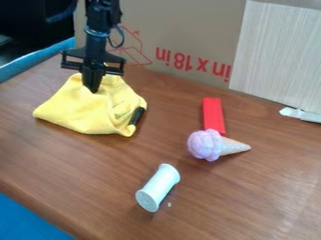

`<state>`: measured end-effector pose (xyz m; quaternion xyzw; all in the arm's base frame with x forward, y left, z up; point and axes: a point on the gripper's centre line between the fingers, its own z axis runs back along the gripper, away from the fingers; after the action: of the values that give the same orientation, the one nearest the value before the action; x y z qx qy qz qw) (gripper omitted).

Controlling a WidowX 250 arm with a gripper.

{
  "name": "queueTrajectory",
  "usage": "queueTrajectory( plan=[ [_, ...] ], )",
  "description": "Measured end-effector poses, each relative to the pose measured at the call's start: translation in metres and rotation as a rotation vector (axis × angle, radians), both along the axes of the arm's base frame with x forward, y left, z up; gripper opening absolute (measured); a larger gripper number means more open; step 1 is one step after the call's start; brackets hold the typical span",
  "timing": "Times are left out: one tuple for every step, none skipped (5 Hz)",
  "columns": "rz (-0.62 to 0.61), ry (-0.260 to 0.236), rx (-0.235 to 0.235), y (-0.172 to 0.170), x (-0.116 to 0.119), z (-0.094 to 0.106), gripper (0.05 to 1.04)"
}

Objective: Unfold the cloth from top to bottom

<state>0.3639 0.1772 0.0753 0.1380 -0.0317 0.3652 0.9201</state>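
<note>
Yellow cloth (69,110) lies bunched and folded on the left, far part of the brown wooden table (213,201). The black gripper (93,90) hangs down over its far part, fingertips against the fabric; its fingers stand narrow, close together, though whether they pinch a fold cannot be told. A dark object (136,116) pokes out at the cloth's right edge. To the right, a red block (213,115) lies just beyond a toy ice cream cone (216,146), whose tip points right. Nearer, a white spool-shaped piece (158,187) lies on its side. A cardboard box (188,28) and a pale panel (276,56) stand at the far side.
</note>
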Motion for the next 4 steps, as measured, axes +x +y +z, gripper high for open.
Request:
queueTrajectory(
  plan=[
    [-0.007, -0.02, -0.068, -0.002, -0.005, 0.012, 0.051],
    [-0.07, -0.093, -0.087, -0.007, -0.023, 0.037, 0.051],
    [-0.145, -0.122, -0.095, -0.012, -0.051, 0.042, 0.051],
    [-0.235, -0.145, -0.092, -0.02, -0.084, 0.045, 0.051]
  ],
)
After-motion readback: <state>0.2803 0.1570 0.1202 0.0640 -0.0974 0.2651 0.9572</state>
